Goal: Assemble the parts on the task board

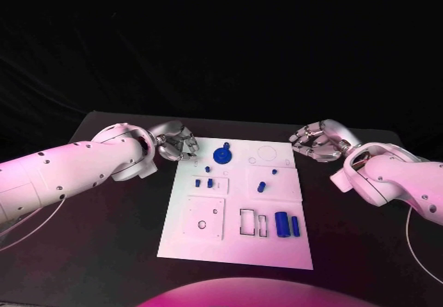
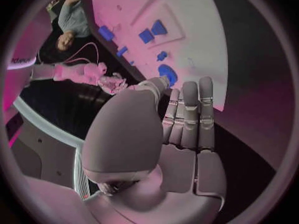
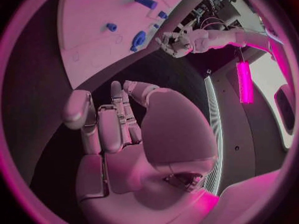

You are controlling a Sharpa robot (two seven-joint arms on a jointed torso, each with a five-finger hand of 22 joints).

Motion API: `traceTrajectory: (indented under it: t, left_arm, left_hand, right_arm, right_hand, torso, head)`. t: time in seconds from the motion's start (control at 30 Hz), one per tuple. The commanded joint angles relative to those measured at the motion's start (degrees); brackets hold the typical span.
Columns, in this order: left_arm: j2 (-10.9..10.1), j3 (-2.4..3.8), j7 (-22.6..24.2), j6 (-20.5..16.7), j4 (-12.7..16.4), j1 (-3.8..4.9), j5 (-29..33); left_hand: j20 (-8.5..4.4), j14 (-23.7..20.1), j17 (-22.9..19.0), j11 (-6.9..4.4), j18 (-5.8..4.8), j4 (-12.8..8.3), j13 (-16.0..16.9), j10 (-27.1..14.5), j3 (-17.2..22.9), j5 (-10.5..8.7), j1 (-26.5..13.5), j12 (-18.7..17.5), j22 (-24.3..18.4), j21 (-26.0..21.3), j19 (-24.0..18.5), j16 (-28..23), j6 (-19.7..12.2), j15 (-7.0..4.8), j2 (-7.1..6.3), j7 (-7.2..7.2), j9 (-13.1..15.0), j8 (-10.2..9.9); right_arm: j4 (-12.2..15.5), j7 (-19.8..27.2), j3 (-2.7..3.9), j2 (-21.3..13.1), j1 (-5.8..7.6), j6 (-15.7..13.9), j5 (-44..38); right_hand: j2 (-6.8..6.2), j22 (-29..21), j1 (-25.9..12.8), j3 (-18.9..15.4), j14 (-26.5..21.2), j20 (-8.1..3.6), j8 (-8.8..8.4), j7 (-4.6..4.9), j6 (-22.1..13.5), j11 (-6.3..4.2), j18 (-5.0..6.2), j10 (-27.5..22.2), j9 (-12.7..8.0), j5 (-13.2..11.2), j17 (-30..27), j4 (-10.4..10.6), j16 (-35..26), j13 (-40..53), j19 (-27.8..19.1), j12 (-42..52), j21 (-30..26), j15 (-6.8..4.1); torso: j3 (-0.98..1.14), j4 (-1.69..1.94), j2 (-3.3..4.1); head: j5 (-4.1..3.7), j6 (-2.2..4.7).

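Spreading across the middle of the black tabletop is the white task board, its long sides running from the near edge toward the far edge.

Flanking the board's far end are the two white arms. The left arm comes in over the tabletop's left side, and the left hand hangs just off the board's far left corner, fingers curled inward with nothing in them. The right arm reaches in from the right side, and the right hand sits just off the board's far right corner, fingers likewise drawn in on nothing. Neither hand touches the board or any part.

On the board, one large blue part is a round disc near the far edge, left of centre. Next come two blue cylinders lying side by side near the board's right edge, toward the near end. A small blue peg lies tilted right of the board's middle. Smaller blue pieces stand in a recessed square on the left half, and a tiny one sits just beyond them.
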Motion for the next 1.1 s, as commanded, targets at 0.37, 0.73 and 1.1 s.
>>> traceTrajectory:
  t: [0.37,0.73,1.1]
  left_arm:
    - [-4.3,0.17,16.7,-1.8,4.4,0.1,52.7]
    - [-5.0,0.16,18.4,-1.2,7.3,-0.03,58.0]
    - [-5.1,0.16,18.1,-0.7,8.3,-0.06,58.3]
  left_hand:
    - [-0.43,-1.9,-2.4,-1.33,0.81,-1.9,0.5,5.2,1.1,0.15,0.0,3.9,-1.9,-3.1,-1.4,-4.9,2.1,-0.77,0.51,-0.83,0.5,1.5]
    - [-0.56,-1.9,-2.5,-1.39,0.83,-2.2,0.6,5.2,0.8,0.14,-0.3,4.3,-2.2,-3.5,-1.3,-5.2,2.0,-0.87,0.41,-0.83,0.5,1.5]
    - [-0.66,-1.9,-2.5,-1.18,0.8,-3.0,0.6,4.8,1.1,0.33,0.2,4.5,-2.3,-3.7,-1.0,-5.4,1.3,-0.79,0.84,-0.46,0.4,1.2]
  right_arm:
    - [0.8,-7.1,-0.03,2.0,-0.07,13.7,-37.4]
    - [1.4,-10.6,-0.24,4.2,-0.37,12.8,-43.8]
    - [0.3,-11.0,-0.37,6.7,-1.6,12.1,-45.1]
  right_hand:
    - [-2.16,1.9,-1.2,0.0,1.3,0.1,-1.32,-0.32,2.0,0.17,-0.33,1.1,-0.8,-2.6,1.3,-2.5,0.9,-5.0,1.3,-5.1,2.3,0.0]
    - [-2.37,2.5,-1.7,-0.2,1.7,0.15,-1.8,-0.09,2.4,0.29,-0.55,1.9,-1.0,-2.6,2.2,-2.7,1.4,-6.0,1.9,-5.7,3.3,0.09]
    - [-1.99,2.8,-1.8,0.0,1.8,0.24,-2.16,0.03,2.6,0.41,-0.62,1.9,-1.2,-2.2,2.3,-2.8,1.5,-6.6,2.1,-6.3,3.6,0.21]
  torso:
    - [-0.08,-0.2,0.17]
    - [-0.11,-0.18,0.16]
    - [-0.06,-0.14,0.34]
  head:
    - [-1.42,0.8]
    - [-1.77,0.9]
    - [-1.62,0.79]
